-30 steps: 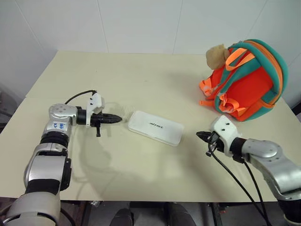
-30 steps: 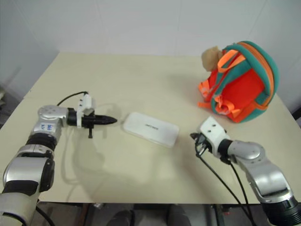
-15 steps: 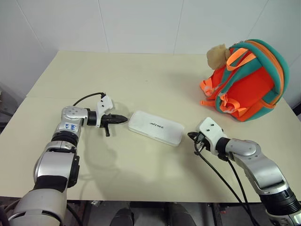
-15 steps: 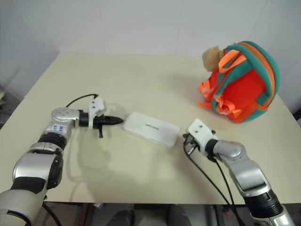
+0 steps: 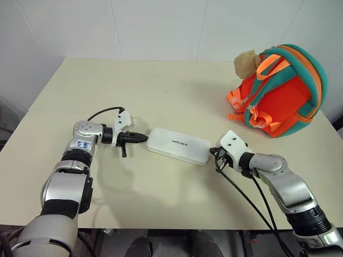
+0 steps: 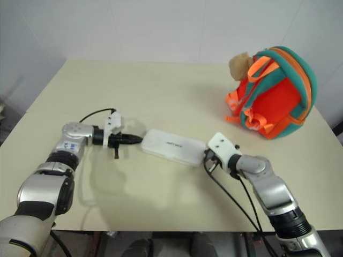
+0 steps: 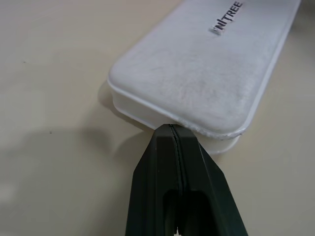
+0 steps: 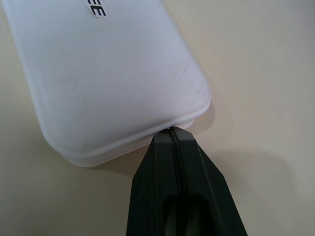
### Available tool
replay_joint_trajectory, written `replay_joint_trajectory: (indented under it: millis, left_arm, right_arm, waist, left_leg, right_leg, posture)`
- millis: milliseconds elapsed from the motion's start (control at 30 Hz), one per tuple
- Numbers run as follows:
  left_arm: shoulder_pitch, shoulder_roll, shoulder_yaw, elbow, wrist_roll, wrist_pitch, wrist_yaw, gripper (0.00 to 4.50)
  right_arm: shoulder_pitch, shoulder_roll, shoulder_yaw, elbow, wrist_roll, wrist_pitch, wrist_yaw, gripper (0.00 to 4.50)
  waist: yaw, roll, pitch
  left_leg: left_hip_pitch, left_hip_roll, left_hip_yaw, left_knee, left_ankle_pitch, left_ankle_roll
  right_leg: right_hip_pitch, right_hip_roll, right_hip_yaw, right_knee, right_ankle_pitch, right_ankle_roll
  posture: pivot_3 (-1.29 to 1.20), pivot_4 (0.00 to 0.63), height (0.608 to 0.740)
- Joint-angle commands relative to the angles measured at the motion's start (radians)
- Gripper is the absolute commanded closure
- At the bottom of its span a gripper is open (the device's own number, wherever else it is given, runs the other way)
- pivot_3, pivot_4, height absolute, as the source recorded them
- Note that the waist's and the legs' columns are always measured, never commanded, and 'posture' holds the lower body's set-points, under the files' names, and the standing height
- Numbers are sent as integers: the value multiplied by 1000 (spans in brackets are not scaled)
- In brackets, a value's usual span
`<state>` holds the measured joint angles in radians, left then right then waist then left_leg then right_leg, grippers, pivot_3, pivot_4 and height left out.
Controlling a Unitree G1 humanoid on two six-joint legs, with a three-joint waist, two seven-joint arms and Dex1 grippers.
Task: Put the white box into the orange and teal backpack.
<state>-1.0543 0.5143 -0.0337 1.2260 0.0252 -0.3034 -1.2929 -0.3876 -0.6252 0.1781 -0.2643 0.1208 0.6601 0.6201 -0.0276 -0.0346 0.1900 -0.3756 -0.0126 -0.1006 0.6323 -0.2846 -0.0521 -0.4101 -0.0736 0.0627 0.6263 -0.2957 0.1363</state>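
While the white box (image 5: 178,145) lies flat at the table's (image 5: 161,85) middle, nothing of the packing is done: lifting and stowing remain. The orange and teal backpack (image 5: 284,93) stands well apart toward two o'clock from it. The box's long axis runs from ten to four o'clock, lettered face up. The left gripper (image 7: 173,129) and right gripper (image 8: 174,131), each with fingers pressed together, tips meet the box's opposite short ends, seemingly to squeeze it between them.

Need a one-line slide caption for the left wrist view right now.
Left gripper, jaws shut, tip at the rounded short end of the flat white rectangular box lying on the cream table.
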Motion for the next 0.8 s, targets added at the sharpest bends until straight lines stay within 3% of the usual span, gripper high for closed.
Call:
replay_joint_trajectory:
  millis: [33,400,800]
  left_arm:
    - [12,-20,-19,-63,-1,-16,-55,4500]
    - [163,-3,-32,-353,-54,107,-147,4500]
    - [390,68,-78,-806,-91,405,-164,4500]
  right_arm:
    - [-24,10,33,-59,16,-44,59,4380]
    - [-17,-34,36,-129,44,-14,173,4380]
    - [-18,-66,35,-141,35,-12,235,4380]
  waist:
    - [0,0,0]
    - [0,0,0]
    - [0,0,0]
  left_leg:
    - [0,0,0,0,0,0]
    - [0,1,0,0,0,0]
    - [1,1,0,0,0,0]
  right_leg:
    - [0,0,0,0,0,0]
    - [0,0,0,0,0,0]
    - [0,0,0,0,0,0]
  posture:
    - [0,150,740]
    - [0,150,740]
    - [0,150,740]
